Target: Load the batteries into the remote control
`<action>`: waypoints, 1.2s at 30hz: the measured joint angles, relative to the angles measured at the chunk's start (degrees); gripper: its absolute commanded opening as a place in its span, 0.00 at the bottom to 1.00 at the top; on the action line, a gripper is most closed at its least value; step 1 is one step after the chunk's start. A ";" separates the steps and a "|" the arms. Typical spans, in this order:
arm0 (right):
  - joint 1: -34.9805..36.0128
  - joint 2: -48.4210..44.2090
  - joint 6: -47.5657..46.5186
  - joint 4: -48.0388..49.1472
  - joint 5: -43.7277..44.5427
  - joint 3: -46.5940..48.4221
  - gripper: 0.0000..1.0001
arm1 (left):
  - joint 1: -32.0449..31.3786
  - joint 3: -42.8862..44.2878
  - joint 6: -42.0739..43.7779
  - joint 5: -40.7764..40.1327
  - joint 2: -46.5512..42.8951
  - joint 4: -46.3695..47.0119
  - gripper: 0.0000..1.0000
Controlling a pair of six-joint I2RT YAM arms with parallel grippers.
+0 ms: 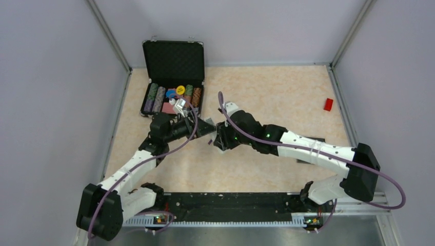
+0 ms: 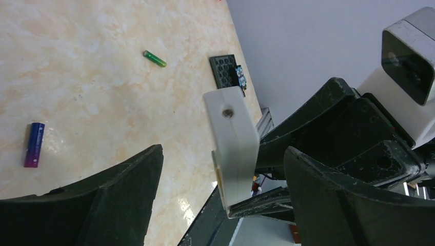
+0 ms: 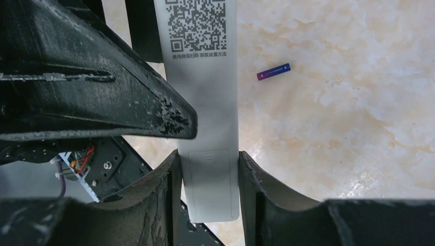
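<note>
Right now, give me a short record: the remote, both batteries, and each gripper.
remote control: clamped in right gripper, above the table
left gripper: open, straddling the remote's end
green battery: loose on table
purple battery: loose on table, apart from green one
batteries loaded: none

Remote control [image 3: 208, 102] in right end effector [image 3: 209, 164]; batteries [image 2: 154, 58] well apart on table [image 2: 102, 102].

I get bright, even overhead light, soft faint shadows, a glossy sheen on the table [image 2: 102, 92], little blur.
</note>
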 measured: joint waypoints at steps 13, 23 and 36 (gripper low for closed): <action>0.02 1.77 -2.54 -0.46 -2.23 0.74 0.28 | -2.45 2.14 -3.76 -0.70 6.45 1.88 0.15; 0.02 2.69 -0.28 -1.22 1.36 2.12 0.86 | -2.73 2.14 -4.76 -4.70 4.81 -0.09 0.00; -12.61 -13.97 22.14 15.30 -3.76 -9.49 0.90 | -2.69 16.87 -14.64 -14.03 3.87 -5.35 0.00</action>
